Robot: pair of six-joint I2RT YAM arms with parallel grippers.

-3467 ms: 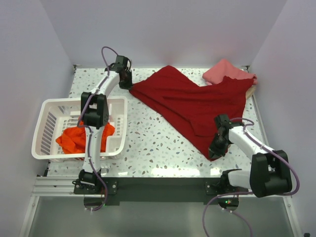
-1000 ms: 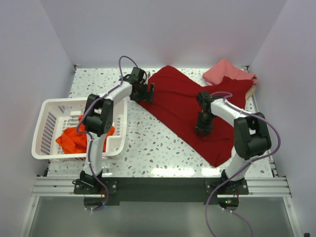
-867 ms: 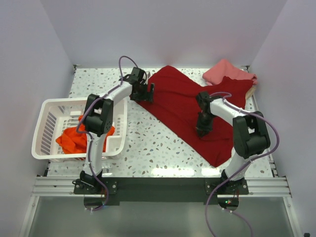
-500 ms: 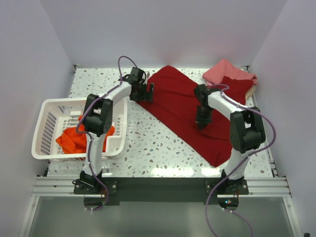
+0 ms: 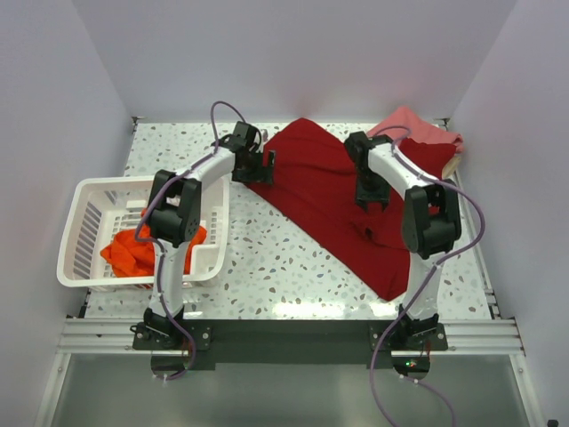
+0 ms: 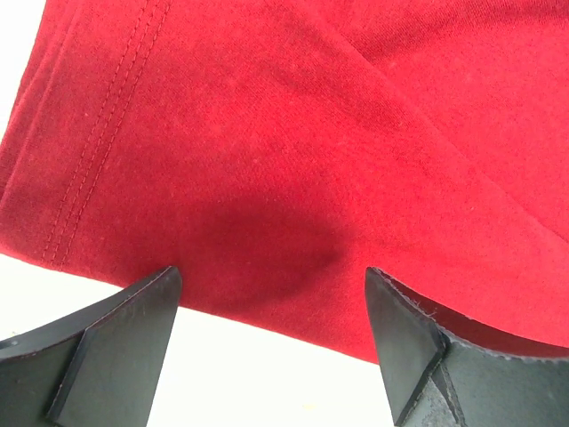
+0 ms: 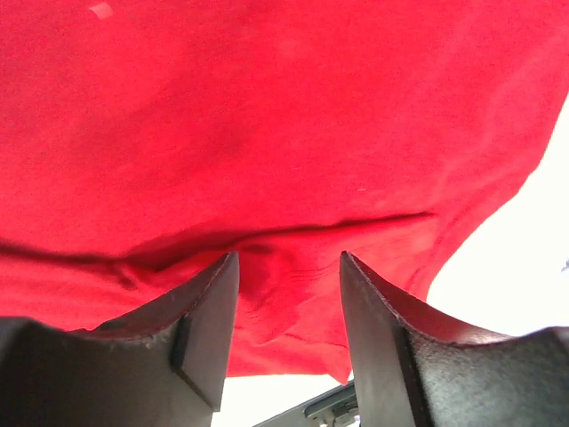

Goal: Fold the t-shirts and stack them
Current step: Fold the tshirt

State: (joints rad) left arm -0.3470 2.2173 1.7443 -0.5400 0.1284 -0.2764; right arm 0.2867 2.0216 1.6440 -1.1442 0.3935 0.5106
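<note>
The large dark crimson t-shirt (image 5: 320, 191) lies spread diagonally across the middle of the table. My left gripper (image 5: 267, 167) hovers open over its left hem, whose stitched edge (image 6: 98, 133) runs past the gap between the left gripper's (image 6: 271, 285) jaws. My right gripper (image 5: 372, 200) stands open just above a rumpled fold of the same shirt (image 7: 267, 116), with nothing pinched in the right gripper (image 7: 289, 262). A pink t-shirt (image 5: 409, 124) lies folded at the back right. The orange-red t-shirt (image 5: 133, 249) sits bunched in the basket.
The white slotted basket (image 5: 80, 231) stands at the left, near the front. A tan edge (image 5: 456, 165) shows by the pink shirt at the right border. Bare speckled tabletop (image 5: 267, 258) lies between the basket and the crimson shirt.
My right gripper has moved toward the back across the crimson shirt, dragging its right part inward, and has gone from shut to open. The left gripper has also moved and opened.
</note>
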